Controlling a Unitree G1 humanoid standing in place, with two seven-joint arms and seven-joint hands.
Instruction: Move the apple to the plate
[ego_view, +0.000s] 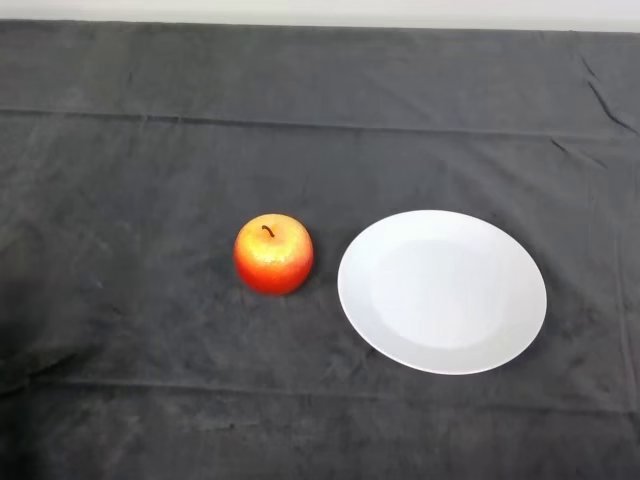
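Observation:
A red and yellow apple (273, 254) with a short dark stem stands upright on the dark cloth near the middle of the table. A white round plate (442, 291) lies flat just to the right of the apple, with a small gap between them. The plate holds nothing.
The dark cloth (150, 150) covers the whole table and has a few creases. A pale strip of wall or floor (320, 10) shows beyond the far edge.

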